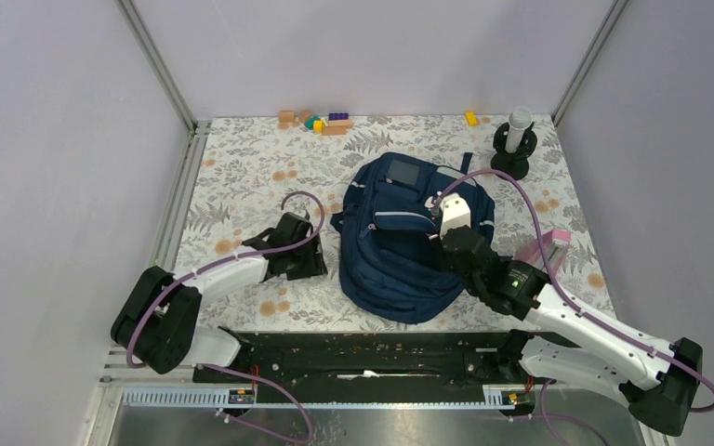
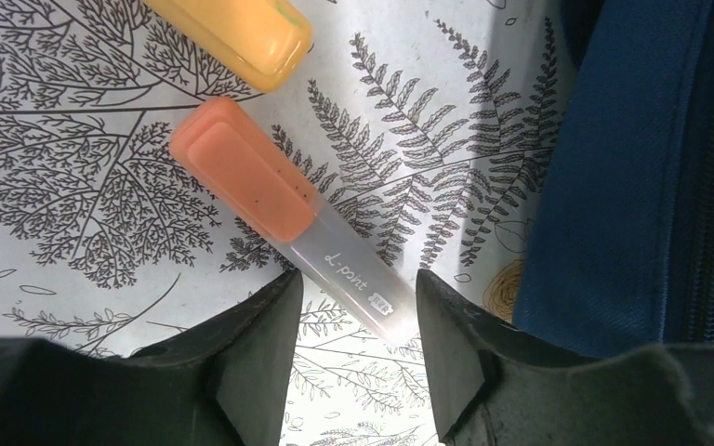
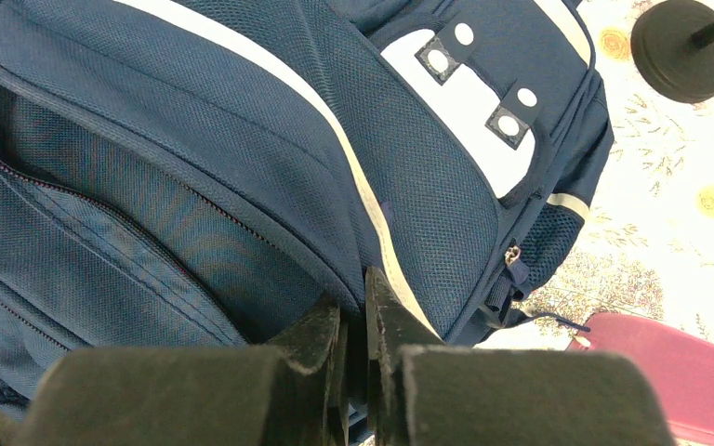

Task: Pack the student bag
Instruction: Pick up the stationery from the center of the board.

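Observation:
The student bag [image 1: 400, 251], a large navy-blue backpack with a light stripe, lies in the middle of the flowered table. My left gripper [image 1: 309, 264] is low at the bag's left side. In the left wrist view it [image 2: 358, 316] is open, and the clear cap end of an orange highlighter [image 2: 260, 181] lies between its fingertips on the table. A yellow-orange highlighter [image 2: 232, 32] lies beyond it. My right gripper [image 3: 358, 307] is shut on the edge of the bag's [image 3: 242, 139] front pocket flap, and the zip opening gapes to its left.
A pink flat object [image 1: 548, 249] lies right of the bag, also in the right wrist view [image 3: 679, 372]. A black stand with a grey cylinder [image 1: 513, 149] is at the back right. Coloured blocks [image 1: 321, 121] and a yellow block [image 1: 471, 118] lie along the far edge.

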Controlling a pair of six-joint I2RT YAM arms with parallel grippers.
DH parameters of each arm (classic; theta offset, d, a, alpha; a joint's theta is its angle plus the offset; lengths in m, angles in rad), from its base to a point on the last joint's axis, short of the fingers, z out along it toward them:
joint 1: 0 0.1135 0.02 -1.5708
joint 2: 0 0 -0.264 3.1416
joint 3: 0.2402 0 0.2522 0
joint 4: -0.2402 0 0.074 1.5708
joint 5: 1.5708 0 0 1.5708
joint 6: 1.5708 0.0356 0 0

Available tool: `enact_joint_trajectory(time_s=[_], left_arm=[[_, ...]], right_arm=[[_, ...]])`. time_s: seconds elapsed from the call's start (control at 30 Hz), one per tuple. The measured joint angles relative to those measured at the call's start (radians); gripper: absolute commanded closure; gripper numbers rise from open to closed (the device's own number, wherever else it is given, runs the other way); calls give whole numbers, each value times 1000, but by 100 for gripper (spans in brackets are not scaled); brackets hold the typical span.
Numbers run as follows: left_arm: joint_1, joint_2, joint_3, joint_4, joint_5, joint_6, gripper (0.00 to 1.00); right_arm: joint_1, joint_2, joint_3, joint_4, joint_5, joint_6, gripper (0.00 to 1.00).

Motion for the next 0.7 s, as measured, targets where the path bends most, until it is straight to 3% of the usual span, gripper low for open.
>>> enact_joint_trajectory(time_s=[0.2,0.7], left_arm=[[-2,1,14,-24,-2,-2,35],[-2,2,30,-92,-122,-14,34]], right_arm=[[0,0,0,-1,0,2,100],[0,-2,0,-5,-18,9,100]])
